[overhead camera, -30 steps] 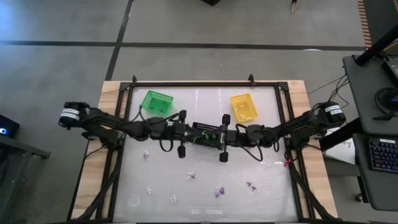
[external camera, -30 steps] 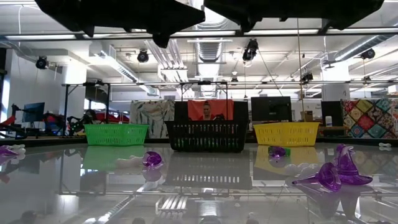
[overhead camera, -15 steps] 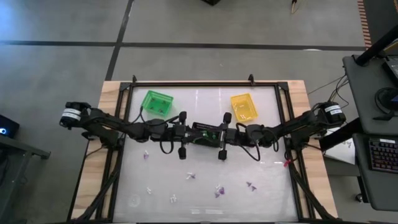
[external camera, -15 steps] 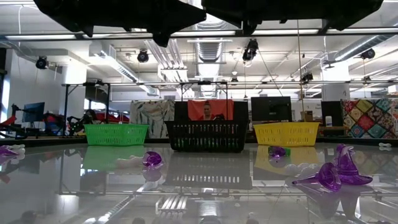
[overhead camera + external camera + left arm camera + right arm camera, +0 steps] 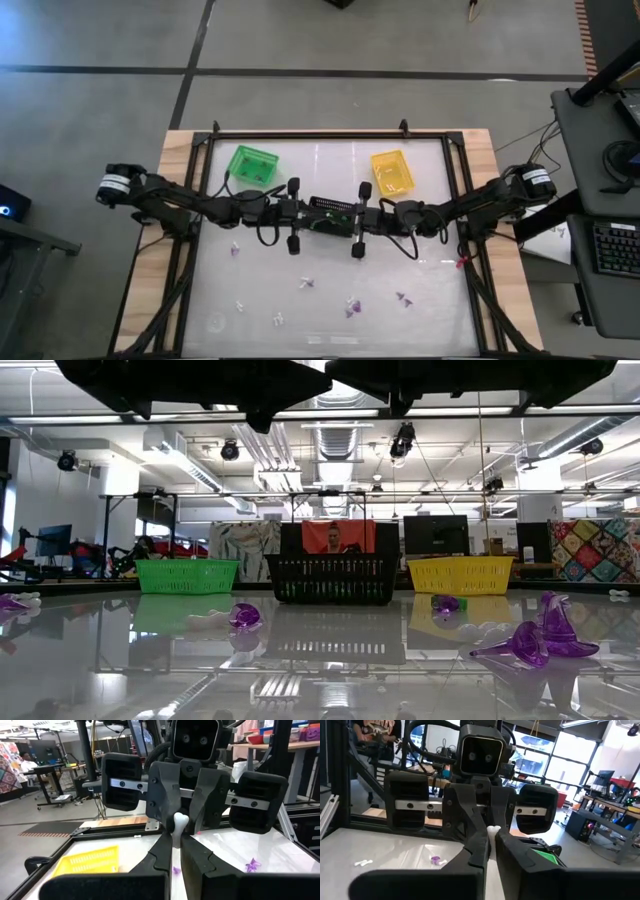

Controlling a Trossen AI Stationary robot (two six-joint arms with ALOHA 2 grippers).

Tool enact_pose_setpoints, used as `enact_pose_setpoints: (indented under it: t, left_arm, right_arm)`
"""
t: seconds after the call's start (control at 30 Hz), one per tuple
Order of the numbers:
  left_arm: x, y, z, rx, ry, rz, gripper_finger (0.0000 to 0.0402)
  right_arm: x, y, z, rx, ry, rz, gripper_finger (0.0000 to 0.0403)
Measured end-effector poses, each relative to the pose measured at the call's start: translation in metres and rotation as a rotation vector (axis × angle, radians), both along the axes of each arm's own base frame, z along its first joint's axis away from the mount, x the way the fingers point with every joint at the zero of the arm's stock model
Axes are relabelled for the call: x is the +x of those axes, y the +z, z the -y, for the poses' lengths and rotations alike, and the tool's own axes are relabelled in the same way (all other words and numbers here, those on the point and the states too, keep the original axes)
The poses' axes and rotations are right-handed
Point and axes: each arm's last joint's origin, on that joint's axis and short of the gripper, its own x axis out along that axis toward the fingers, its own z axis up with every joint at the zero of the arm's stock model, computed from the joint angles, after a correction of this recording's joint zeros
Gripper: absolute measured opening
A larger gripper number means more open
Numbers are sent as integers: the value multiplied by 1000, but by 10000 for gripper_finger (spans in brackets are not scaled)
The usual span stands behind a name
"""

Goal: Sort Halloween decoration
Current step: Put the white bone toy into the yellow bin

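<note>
While pinched from two sides, hangs in mid-air over the table's middle: one white trinket (image 5: 179, 821). Clamped at one end by the left gripper (image 5: 172, 840), fingers drawn together on it. Clamped at the other end by the right gripper (image 5: 490, 840), fingers likewise closed on it. Two grippers in all, nose to nose above one black basket (image 5: 331, 578). Flanked by one green basket (image 5: 252, 164) and one yellow basket (image 5: 392, 170), making three baskets across the far half of the table (image 5: 430, 320). Scattered loose on the near half: about seven more trinkets (image 5: 402, 298), purple and white, too small to count surely. Beyond the black basket, one person (image 5: 333, 538) pictured on a red hanging.
</note>
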Motion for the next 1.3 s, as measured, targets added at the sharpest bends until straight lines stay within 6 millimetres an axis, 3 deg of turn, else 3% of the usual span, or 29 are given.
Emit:
enact_pose_setpoints:
  t: [0.6,1.0,1.3]
  left_arm:
    - [0,-2,0,-20,1,-17,2]
    - [0,-2,0,-21,-8,-21,99]
    - [-1,-7,-3,-7,70,-84,123]
  right_arm:
    - [0,-1,2,25,-4,-1,9]
    - [-1,2,2,28,-7,15,9]
    - [-5,10,3,32,-11,32,9]
